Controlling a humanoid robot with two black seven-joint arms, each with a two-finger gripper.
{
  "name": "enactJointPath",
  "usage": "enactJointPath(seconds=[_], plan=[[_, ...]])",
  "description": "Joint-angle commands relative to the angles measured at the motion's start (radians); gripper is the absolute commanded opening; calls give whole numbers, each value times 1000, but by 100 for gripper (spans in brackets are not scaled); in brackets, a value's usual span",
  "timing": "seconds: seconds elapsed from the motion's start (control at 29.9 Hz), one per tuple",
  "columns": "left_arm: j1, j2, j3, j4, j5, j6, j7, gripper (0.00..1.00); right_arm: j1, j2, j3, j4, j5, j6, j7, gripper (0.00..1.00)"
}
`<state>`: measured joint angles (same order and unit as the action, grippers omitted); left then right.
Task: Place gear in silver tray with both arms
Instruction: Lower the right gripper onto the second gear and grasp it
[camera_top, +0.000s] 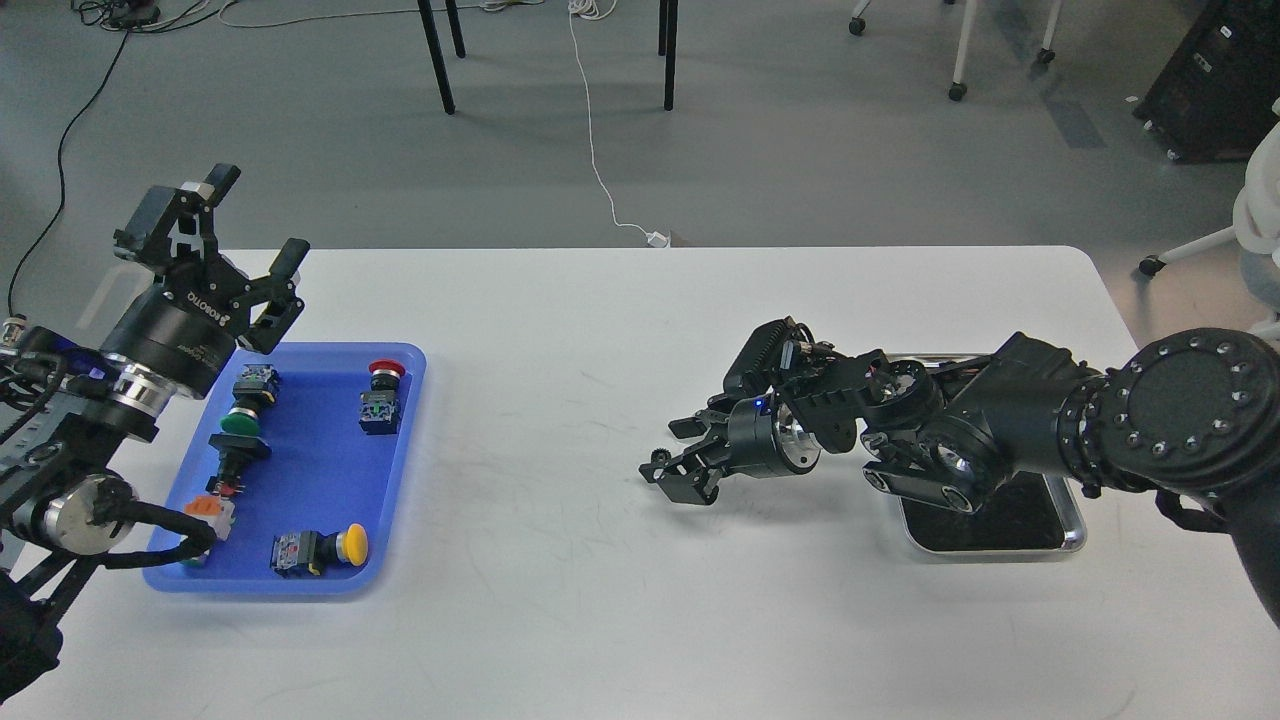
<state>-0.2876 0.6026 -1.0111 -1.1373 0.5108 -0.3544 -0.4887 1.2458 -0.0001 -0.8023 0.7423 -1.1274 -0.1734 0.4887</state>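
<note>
A small black gear (657, 460) lies on the white table near the middle. My right gripper (672, 450) is low over the table right at the gear, its fingers (688, 427) apart; the gear is by the nearer fingertip, and I cannot tell whether they touch. The silver tray (1072, 532) with its black inner surface sits behind the right arm, which hides most of it. My left gripper (258, 215) is open and empty, raised above the far left corner of the blue tray.
A blue plastic tray (400, 470) at the left holds several push-button switches with red, green, yellow and orange caps. The right arm's thick links lie over the silver tray. Chair and table legs stand on the floor beyond the table.
</note>
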Motion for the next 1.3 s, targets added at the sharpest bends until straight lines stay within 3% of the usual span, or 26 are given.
enactJointPath(seconds=[0.0, 0.1, 0.2, 0.3, 0.33, 0.5, 0.57, 0.8, 1.27], plan=[[4, 0, -10, 1, 0, 0, 0, 98, -9, 0, 2, -3, 0, -11, 0, 68], [7, 0, -11, 1, 0, 0, 0, 98, -14, 0, 2, -3, 0, -14, 0, 65], [7, -1, -12, 1, 0, -1, 0, 98, -16, 0, 2, -4, 0, -15, 0, 50], [10, -3, -12, 1, 0, -1, 0, 98, -19, 0, 2, -4, 0, -15, 0, 48], [11, -3, -12, 1, 0, -1, 0, 98, -20, 0, 2, -4, 0, -15, 0, 41], [13, -3, -32, 1, 0, -1, 0, 98, -20, 0, 3, -15, 0, -21, 0, 38], [14, -3, -40, 1, 0, -3, 0, 98, -26, 0, 3, -20, 0, -21, 0, 30], [28, -3, -41, 1, 0, -3, 0, 98, -34, 0, 3, -21, 0, -21, 0, 18], [30, -6, -40, 1, 0, -3, 0, 98, -17, 0, 2, -23, 0, -18, 0, 15]])
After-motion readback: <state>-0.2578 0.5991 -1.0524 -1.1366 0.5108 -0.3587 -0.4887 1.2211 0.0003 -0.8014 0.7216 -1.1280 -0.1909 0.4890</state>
